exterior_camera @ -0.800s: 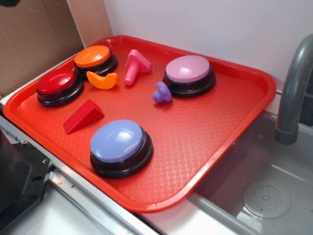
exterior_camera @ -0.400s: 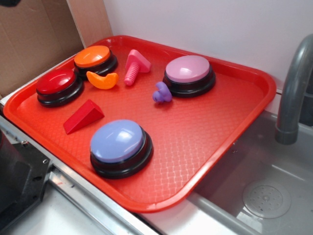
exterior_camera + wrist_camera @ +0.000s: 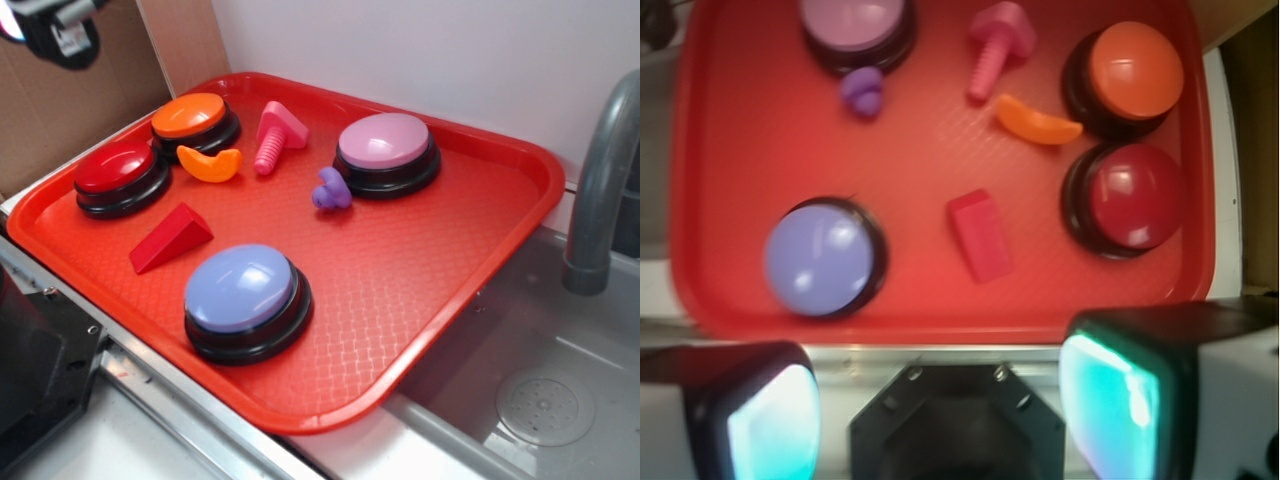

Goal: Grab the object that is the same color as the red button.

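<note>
Gripper (image 3: 940, 405) hung wide open above the tray's (image 3: 740, 150) near edge, red wedge (image 3: 979, 236) free between red button (image 3: 1127, 198) and blue button (image 3: 820, 258).

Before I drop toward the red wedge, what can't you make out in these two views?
- Gripper: in the wrist view the fingertips show, blurred and cut by the bottom edge; in the exterior view it is clipped at the top-left corner.
- Small red plastic wedge: soft in the wrist view, so its slope direction is unclear there; the exterior view shows it.
- Round pink-domed button: top cut off by the wrist frame.
- Grey faucet: arc cropped in the exterior view.
</note>
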`<act>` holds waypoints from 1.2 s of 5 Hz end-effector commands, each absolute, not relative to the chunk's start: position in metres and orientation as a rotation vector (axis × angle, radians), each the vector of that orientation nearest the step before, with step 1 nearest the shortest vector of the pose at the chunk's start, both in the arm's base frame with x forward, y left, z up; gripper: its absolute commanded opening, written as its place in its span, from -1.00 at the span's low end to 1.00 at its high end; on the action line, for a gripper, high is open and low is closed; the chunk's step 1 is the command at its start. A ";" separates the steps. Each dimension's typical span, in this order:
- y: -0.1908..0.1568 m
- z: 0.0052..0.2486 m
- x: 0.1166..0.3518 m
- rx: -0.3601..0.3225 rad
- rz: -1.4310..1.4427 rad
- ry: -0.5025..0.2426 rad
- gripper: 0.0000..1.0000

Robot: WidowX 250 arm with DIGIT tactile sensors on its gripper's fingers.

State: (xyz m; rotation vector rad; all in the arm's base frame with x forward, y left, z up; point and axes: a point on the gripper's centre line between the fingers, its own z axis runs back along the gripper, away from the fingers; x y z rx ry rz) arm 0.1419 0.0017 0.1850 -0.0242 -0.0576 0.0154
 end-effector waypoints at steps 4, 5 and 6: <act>0.028 0.069 0.189 0.016 -0.123 -0.102 1.00; 0.025 0.051 0.188 0.028 -0.109 -0.066 1.00; 0.024 0.032 0.190 0.005 -0.103 -0.051 1.00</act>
